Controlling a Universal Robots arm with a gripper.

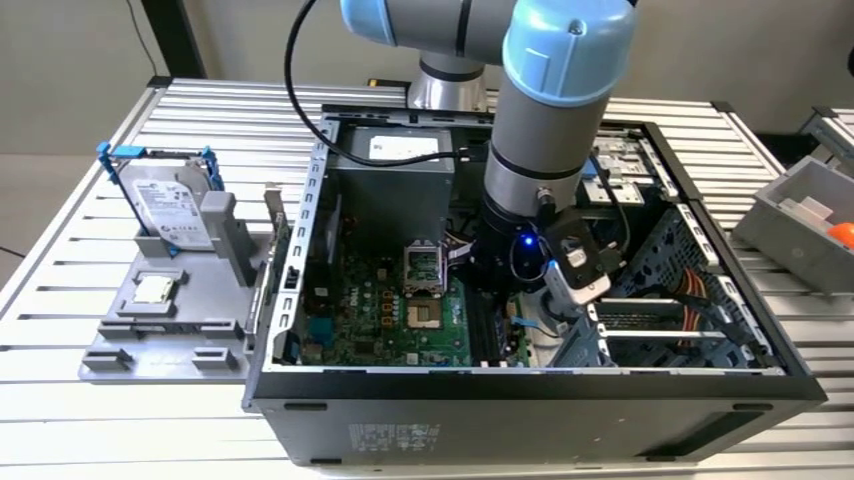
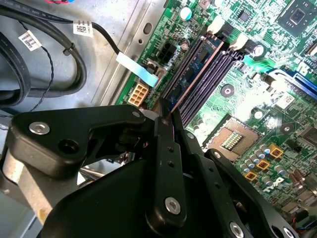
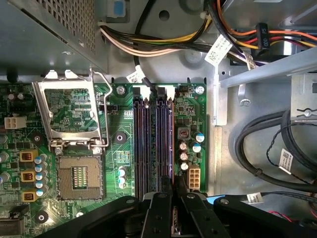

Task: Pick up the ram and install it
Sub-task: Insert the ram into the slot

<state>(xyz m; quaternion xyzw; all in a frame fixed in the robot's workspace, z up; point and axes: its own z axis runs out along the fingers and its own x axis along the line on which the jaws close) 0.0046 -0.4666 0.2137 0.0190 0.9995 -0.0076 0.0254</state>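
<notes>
The gripper (image 2: 167,115), fingers narrowed on the ram (image 2: 195,67), holds it in a motherboard slot (image 3: 141,144).

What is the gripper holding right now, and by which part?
The gripper is shut on the ram, pinching the near end of its top edge in the second wrist view. The stick stands in the outermost memory slot of the motherboard.

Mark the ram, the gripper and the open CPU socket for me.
ram (image 2: 194,74), second wrist view, on the board's flat side, standing in the slots.
gripper (image 2: 166,119), second wrist view, between the fingertips at the stick's near end.
CPU socket (image 3: 79,178), first wrist view, on the bare pin field.
</notes>
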